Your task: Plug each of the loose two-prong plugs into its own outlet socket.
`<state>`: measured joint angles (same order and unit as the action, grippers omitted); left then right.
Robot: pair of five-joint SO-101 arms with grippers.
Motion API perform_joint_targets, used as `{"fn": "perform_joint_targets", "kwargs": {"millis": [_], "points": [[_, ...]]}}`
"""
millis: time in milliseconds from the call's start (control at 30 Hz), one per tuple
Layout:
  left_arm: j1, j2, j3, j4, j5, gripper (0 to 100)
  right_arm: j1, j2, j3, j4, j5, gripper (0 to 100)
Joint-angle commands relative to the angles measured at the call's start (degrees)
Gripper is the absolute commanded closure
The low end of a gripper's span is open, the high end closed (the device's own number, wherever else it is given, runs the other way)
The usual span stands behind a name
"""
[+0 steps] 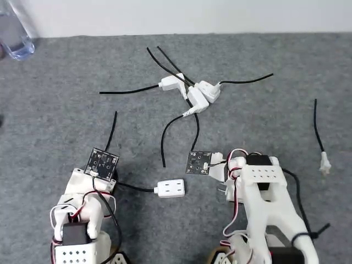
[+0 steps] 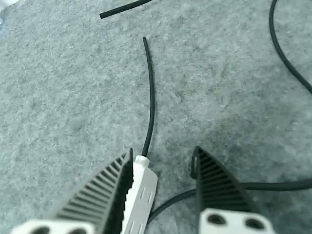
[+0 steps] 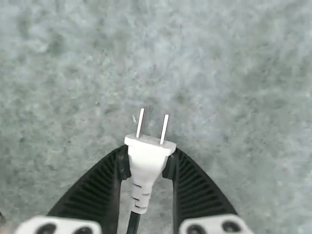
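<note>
**Left hand half open, right hand clamped**

The white plastic left arm [image 1: 82, 214], strung with red and black wires, reaches forward from the near edge. Its black ribbed left hand [image 2: 163, 157] slants down with the jaws half open. The white plastic right arm [image 1: 269, 203] stands beside it. Its black ribbed right hand [image 3: 146, 163] is closed on a white two-prong plug [image 3: 147, 144], gripping the plug's body while the prongs stick out past the fingertips.

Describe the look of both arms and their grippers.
The left arm and right arm are white plastic shells around black servos, with looped red, white and black wires. The left gripper and right gripper have black, ribbed, wedge-shaped fingers on white bases with paired round holes.
</note>
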<state>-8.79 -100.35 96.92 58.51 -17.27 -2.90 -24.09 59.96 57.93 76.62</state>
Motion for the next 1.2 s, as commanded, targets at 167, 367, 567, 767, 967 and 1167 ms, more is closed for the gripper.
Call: {"fn": "perform_joint_targets", "kwargs": {"millis": [167, 367, 567, 767, 967, 1167], "points": [[-0.3, -0.3, -0.3, -1.3, 0.2, 81, 0.0, 4.2, -0.2, -3.5, -2.3, 77.6], [-0.3, -0.3, -0.3, -1.3, 0.2, 81, 0.1, -0.9, -0.1, -2.9, -2.5, 73.2], [-0.3, -0.3, -0.3, -1.3, 0.2, 81, 0.0, -5.4, 0.2, -0.8, -2.5, 73.2], [-0.4, -0.3, -0.3, -1.3, 0.2, 81, 0.2, -5.3, 0.4, -0.7, -2.6, 73.2], [-0.4, -0.3, -0.3, -1.3, 0.2, 81, -2.0, -6.1, 0.9, 3.2, -5.2, 73.2], [-0.4, -0.3, -0.3, -1.3, 0.2, 81, -2.1, -11.7, -3.1, 9.4, -5.4, 73.2]]}}
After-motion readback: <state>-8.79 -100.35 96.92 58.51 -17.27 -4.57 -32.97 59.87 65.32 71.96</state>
